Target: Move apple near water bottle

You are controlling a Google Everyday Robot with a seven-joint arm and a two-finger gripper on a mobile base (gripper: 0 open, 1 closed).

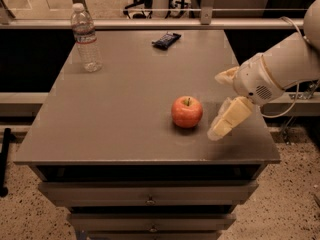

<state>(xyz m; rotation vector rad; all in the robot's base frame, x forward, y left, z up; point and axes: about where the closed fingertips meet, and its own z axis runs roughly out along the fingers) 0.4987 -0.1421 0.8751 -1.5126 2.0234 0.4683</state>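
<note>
Gripper (pixel 216 104) sits over the R front part of the grey table (pixel 115 114), just beside the apple (pixel 187 112) on its R side, not touching it. Its two pale yellowish fingers are spread apart w/ nothing between them: the lower finger (pixel 227 120) angles down toward the tabletop near the apple, while the upper one pokes out left from the white wrist. The white arm (pixel 285 61) comes in from the R edge of the view, w/ a cable looping below it. The apple is red-orange w/ a yellowish patch and a short stem on top; it stands upright on the table, R of centre and toward the front. The water bottle (pixel 86 38) is clear w/ a white cap and a red-banded label, and stands upright at the back L corner, well apart from the apple and diagonally across the top from it. A small dark snack wrapper (pixel 166 40) lies flat near the back edge, about mid-width, apart from both the bottle and the apple. Drawer fronts (pixel 150 199) w/ small knobs show under the tabletop.
</note>
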